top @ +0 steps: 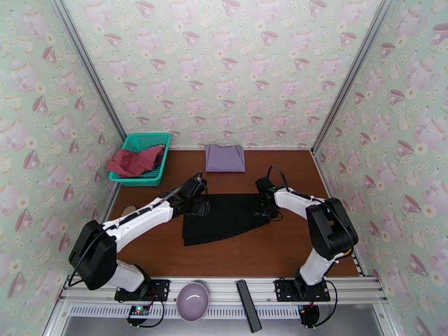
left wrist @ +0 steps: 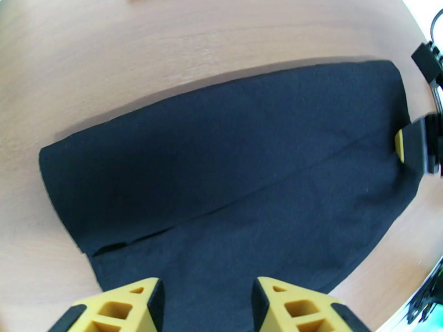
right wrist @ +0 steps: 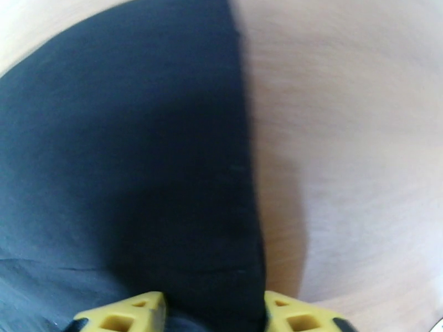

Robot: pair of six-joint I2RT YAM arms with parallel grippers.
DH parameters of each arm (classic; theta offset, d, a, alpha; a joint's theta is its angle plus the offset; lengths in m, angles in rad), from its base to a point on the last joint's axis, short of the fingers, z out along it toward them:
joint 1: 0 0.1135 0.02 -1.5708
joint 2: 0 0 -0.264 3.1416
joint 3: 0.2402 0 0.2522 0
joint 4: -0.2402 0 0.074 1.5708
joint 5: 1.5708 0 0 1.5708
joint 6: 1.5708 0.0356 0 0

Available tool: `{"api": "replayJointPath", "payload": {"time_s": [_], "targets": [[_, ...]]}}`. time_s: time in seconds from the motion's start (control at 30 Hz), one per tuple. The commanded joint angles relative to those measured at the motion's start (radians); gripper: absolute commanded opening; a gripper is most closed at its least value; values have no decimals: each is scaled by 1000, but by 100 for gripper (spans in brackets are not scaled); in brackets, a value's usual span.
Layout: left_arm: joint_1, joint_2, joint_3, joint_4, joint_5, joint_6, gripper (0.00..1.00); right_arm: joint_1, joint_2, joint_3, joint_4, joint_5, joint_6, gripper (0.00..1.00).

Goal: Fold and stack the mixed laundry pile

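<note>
The black garment [top: 224,217] is lying half-folded at the centre of the table [top: 269,253], with the folded lavender cloth [top: 224,158] sitting at 12 o'clock and the red top [top: 134,162] lying in the basket [top: 130,142] at 10 o'clock. The left pincer [left wrist: 207,283] is hanging half-spread over the garment's 9 o'clock edge, gripping nothing. The right pincer [right wrist: 216,297] is straddling the 3 o'clock hem, and I cannot tell whether it is nipping cloth. For a clean fold, I judge both should be pinching every layer and lifting level together.
</note>
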Motion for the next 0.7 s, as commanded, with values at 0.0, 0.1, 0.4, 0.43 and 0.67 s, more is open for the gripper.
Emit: {"api": "replayJointPath", "payload": {"time_s": [0.0, 0.1, 0.4, 0.43, 0.67], "targets": [[7, 37, 1, 41, 52, -35, 47, 20, 53, 18, -33, 19, 9, 27], [7, 49, -7, 62, 68, -37, 46, 18, 61, 27, -32, 19, 1, 2], [8, 103, 8, 68, 99, -32, 44, 19, -74, 116, -124, 77, -53, 0], [7, 111, 10, 72, 110, -35, 43, 19, -95, 131, -138, 87, -63, 0], [-3, 196, 64, 134, 261, -82, 29, 20, -212, 199, -198, 57, -101, 0]]}}
